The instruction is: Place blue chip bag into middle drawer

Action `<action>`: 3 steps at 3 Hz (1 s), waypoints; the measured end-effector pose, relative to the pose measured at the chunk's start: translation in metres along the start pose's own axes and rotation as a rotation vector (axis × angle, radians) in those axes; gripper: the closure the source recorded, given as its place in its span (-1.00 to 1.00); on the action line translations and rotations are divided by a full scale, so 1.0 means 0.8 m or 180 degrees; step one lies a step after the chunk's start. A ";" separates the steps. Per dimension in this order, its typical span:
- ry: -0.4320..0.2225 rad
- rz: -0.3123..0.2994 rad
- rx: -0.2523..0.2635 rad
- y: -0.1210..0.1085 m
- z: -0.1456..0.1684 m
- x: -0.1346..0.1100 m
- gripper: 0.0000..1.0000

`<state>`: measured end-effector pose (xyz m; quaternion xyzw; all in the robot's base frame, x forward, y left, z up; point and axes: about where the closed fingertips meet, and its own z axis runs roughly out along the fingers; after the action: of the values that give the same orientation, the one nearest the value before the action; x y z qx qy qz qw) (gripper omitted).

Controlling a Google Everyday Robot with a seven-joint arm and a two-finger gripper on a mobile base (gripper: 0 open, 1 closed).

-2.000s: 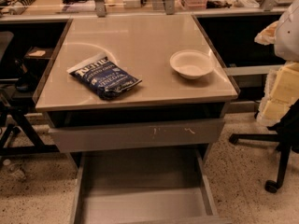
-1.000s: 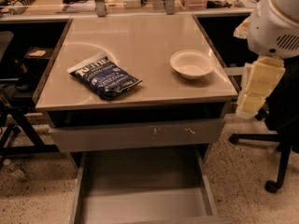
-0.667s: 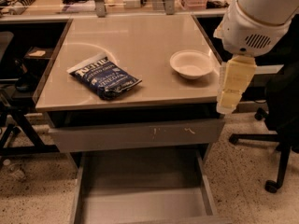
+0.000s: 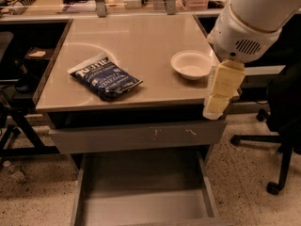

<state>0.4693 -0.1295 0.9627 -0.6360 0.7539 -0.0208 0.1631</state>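
Observation:
The blue chip bag (image 4: pixel 106 77) lies flat on the left part of the tan table top (image 4: pixel 141 36), white lettering up. The middle drawer (image 4: pixel 141 207) stands pulled open below the table, its grey floor bare. My gripper (image 4: pixel 214 108) hangs pale and cream-coloured under the white arm (image 4: pixel 254 18) at the table's front right corner, pointing down. It is well to the right of the bag, does not touch it, and stands above the drawer's right side.
A white bowl (image 4: pixel 192 64) sits on the table's right part, just left of the gripper. A closed grey drawer with a scratched front (image 4: pixel 136 135) is above the open one. A black office chair (image 4: pixel 282 126) stands to the right, a dark frame (image 4: pixel 11 121) to the left.
The arm has swung in from the right edge of view toward the left. The gripper now hangs by the table's front right corner. Bag, bowl and drawer have not moved.

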 end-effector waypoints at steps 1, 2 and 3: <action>-0.0174 0.0179 -0.0118 0.004 0.009 -0.048 -1.00; -0.0191 0.0298 -0.0223 -0.019 0.025 -0.084 -1.00; -0.0342 0.0252 -0.0374 -0.029 0.041 -0.106 -1.00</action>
<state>0.5118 -0.0462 0.9561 -0.6144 0.7685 0.0640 0.1665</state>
